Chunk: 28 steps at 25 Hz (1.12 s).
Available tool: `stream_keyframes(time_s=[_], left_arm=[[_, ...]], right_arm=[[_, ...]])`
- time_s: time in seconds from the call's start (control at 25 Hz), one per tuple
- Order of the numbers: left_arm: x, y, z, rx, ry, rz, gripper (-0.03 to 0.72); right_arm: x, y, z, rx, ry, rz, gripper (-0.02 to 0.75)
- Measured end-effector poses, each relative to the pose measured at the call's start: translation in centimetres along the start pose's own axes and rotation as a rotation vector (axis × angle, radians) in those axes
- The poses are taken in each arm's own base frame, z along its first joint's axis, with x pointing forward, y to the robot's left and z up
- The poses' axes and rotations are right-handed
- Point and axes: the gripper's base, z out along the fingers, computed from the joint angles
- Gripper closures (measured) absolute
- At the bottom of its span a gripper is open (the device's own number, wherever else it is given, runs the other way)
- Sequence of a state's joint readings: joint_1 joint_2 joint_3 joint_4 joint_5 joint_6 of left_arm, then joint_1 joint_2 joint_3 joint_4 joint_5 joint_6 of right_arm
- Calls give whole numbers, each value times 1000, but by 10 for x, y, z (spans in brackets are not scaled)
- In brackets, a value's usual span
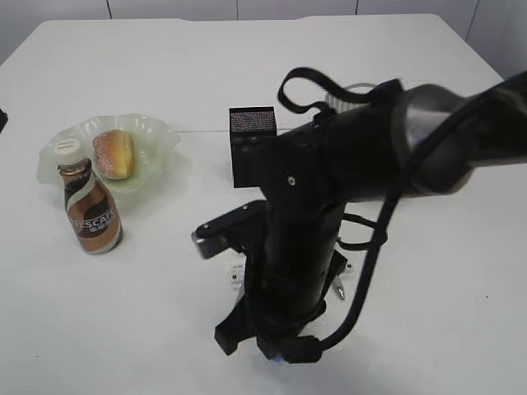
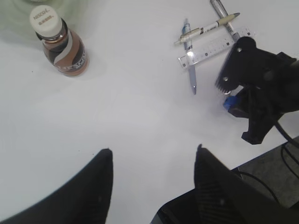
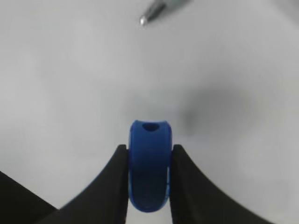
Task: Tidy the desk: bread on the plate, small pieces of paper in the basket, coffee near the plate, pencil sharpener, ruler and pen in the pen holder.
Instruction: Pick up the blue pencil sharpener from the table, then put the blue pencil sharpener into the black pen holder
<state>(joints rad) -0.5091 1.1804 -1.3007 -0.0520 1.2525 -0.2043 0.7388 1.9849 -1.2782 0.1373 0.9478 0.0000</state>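
My right gripper (image 3: 148,148) is shut on a blue pencil sharpener (image 3: 148,133) just above the white table; in the left wrist view the gripper (image 2: 243,100) and the sharpener (image 2: 229,103) show at right. A clear ruler (image 2: 212,48) and several pens (image 2: 190,65) lie crossed beside it. The bread (image 1: 114,153) sits on the pale green plate (image 1: 156,136). The coffee bottle (image 1: 90,210) stands upright at the plate's front edge. The black pen holder (image 1: 251,144) stands mid-table. My left gripper (image 2: 153,156) is open and empty over bare table.
My right arm (image 1: 362,156) fills the middle of the exterior view and hides the ruler and most of the pens. A pale meshed object (image 1: 350,92) shows behind the arm. A pen tip (image 3: 154,11) lies just beyond the sharpener.
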Motion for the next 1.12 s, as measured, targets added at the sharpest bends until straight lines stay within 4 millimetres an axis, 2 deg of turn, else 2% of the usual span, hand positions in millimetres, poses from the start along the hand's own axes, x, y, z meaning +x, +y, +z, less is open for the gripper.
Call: stream_keyframes(time_s=[0.24, 0.4, 0.52, 0.72, 0.88, 1.12], left_arm=[[0, 0, 0, -1, 0, 0, 281], [0, 0, 0, -2, 0, 1, 283], [0, 0, 0, -4, -1, 1, 284], [0, 0, 0, -4, -1, 1, 286], [0, 0, 0, -4, -1, 1, 286], [0, 0, 0, -4, -1, 1, 288]], right_arm=[[19, -1, -46, 23, -374, -32, 575], [36, -5, -57, 58, -568, -76, 575], [38, -6, -59, 71, -701, -104, 575], [26, -12, -70, 96, -897, -141, 575], [17, -26, -86, 129, -1041, -134, 575], [-20, -55, -111, 195, -1194, -96, 575]])
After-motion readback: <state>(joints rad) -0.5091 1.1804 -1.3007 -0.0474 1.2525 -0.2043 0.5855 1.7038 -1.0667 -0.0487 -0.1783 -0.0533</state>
